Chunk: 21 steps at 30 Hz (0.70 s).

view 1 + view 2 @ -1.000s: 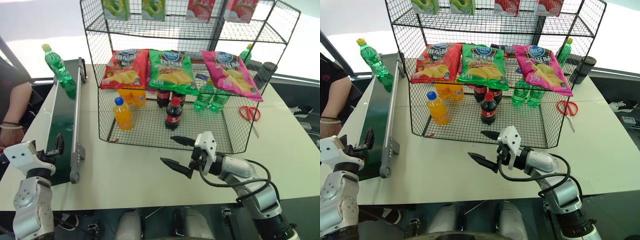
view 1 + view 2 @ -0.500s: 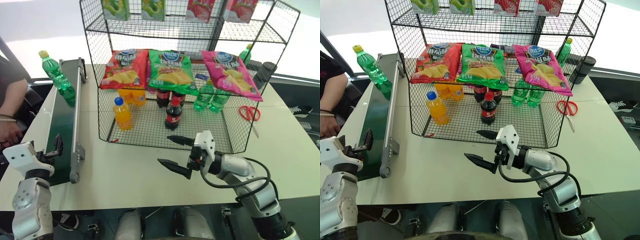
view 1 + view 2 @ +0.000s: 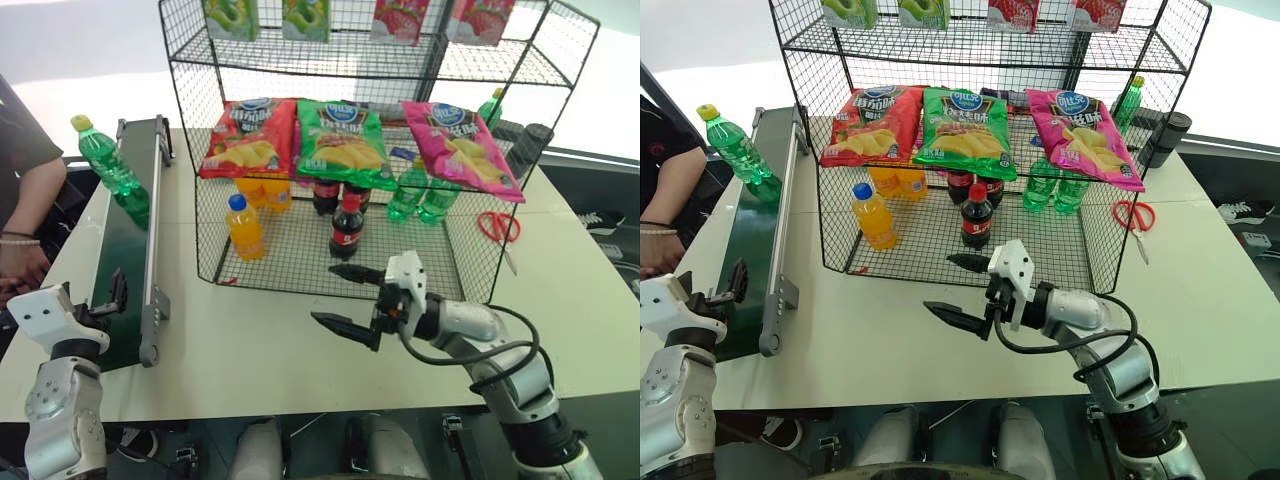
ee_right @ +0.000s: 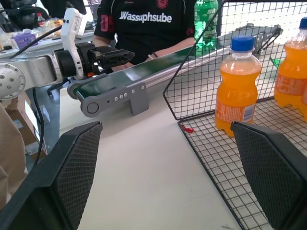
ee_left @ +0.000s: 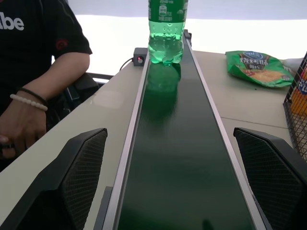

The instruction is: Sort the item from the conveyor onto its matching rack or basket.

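One bottle [image 3: 103, 158], green with a yellow cap, stands upright at the far end of the belt [image 3: 122, 270], untouched. Belt: dark green, grey side rails, running along the left edge of my desk [image 3: 260, 340]. Desk: pale, matte top, mostly bare in front of me. Rack [image 3: 370, 160]: black wire mesh, open at the front, at the desk's middle; three chip bags on its middle tier, orange, cola and green bottles on the bottom tier. Red scissors [image 3: 497, 226] lie on the desk just right of the rack. My left pincer [image 3: 112, 295]: jaws wide, empty, at the belt's near end. My right pincer [image 3: 345, 300]: jaws wide, empty, above the desk just before the rack's front. A person's arm [image 3: 25, 215], black sleeve, rests left of the belt. Room beyond: bright white backdrop.
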### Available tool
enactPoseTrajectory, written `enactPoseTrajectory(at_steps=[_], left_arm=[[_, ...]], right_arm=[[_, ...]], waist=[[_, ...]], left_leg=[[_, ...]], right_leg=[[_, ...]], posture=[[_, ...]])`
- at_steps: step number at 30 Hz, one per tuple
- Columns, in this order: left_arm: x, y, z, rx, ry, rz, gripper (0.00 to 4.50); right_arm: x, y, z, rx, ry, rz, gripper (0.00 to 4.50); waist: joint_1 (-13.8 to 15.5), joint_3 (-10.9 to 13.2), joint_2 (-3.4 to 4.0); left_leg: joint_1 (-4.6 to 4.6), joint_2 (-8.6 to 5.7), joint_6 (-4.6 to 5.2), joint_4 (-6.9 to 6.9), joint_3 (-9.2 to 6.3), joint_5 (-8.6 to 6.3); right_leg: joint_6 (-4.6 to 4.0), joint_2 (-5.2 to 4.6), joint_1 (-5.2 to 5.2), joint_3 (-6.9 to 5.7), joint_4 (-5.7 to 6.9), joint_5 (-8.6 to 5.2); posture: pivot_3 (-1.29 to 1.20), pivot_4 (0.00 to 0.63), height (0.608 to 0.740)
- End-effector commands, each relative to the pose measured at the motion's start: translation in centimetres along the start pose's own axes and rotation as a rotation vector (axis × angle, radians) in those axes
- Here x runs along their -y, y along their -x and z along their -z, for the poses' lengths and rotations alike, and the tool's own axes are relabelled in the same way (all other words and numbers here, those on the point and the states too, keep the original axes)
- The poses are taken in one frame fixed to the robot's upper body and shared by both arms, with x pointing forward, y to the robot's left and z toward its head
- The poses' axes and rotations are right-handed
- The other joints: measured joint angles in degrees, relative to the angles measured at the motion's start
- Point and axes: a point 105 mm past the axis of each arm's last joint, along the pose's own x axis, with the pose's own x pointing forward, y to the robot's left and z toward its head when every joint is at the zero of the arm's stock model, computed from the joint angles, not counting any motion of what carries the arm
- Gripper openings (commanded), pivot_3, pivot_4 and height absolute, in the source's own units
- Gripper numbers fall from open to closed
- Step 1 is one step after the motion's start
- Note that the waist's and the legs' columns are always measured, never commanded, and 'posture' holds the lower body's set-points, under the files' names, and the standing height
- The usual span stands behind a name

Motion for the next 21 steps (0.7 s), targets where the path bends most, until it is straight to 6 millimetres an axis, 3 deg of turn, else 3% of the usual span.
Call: enactPoseTrajectory(at_steps=[1, 21], left_arm=[[0.1, 0.1, -0.9, 0.037, -0.017, 0.018, 4.50], [0.9, 1.2, 0.6, 0.003, -0.012, 0.040, 4.50]], right_arm=[[-0.7, -0.2, -1.2, 0.041, 0.032, -0.024, 4.47], [-1.2, -0.1, -0.9, 0.041, 0.011, -0.029, 4.47]], waist=[[0.0, 0.0, 0.00], [0.0, 0.0, 0.01]], left_leg=[[-0.01, 0.00, 0.00, 0.00, 0.00, 0.00], [-0.03, -0.01, 0.00, -0.01, -0.01, 0.00]], right_leg=[[0.00, -0.01, 0.00, 0.00, 0.00, 0.00], [0.00, -0.09, -0.02, -0.03, -0.05, 0.00]], posture=[[0.00, 0.150, 0.736], [0.00, 0.150, 0.736]])
